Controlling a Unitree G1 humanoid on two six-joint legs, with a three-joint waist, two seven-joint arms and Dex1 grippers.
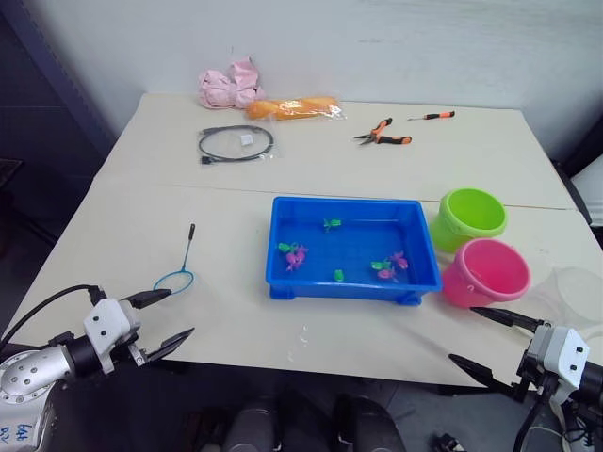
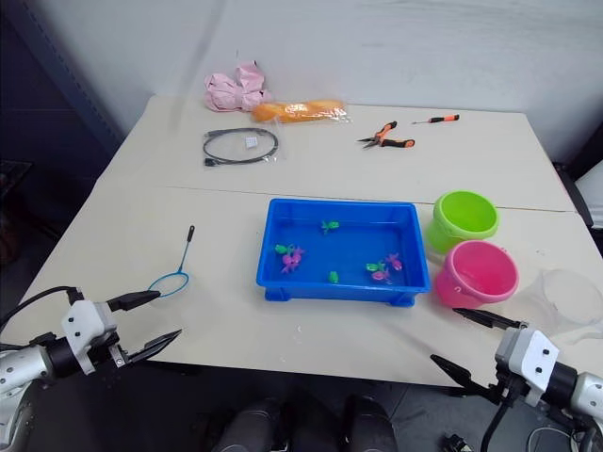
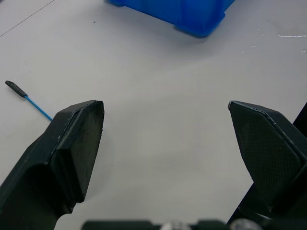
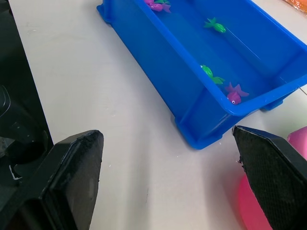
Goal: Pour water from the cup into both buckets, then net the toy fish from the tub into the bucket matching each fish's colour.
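Both grippers, left (image 1: 158,323) and right (image 1: 490,340), are being held spread and empty at the table's near edge. Toy fish (image 4: 212,74) are being shown floating in the tub (image 1: 350,282); the net (image 1: 179,270) is lying beside the left gripper.

left gripper (image 1: 160,322) low at the table's near left edge, fingers spread wide, nothing held. right gripper (image 1: 492,340) low at the near right edge, fingers likewise wide apart, empty.
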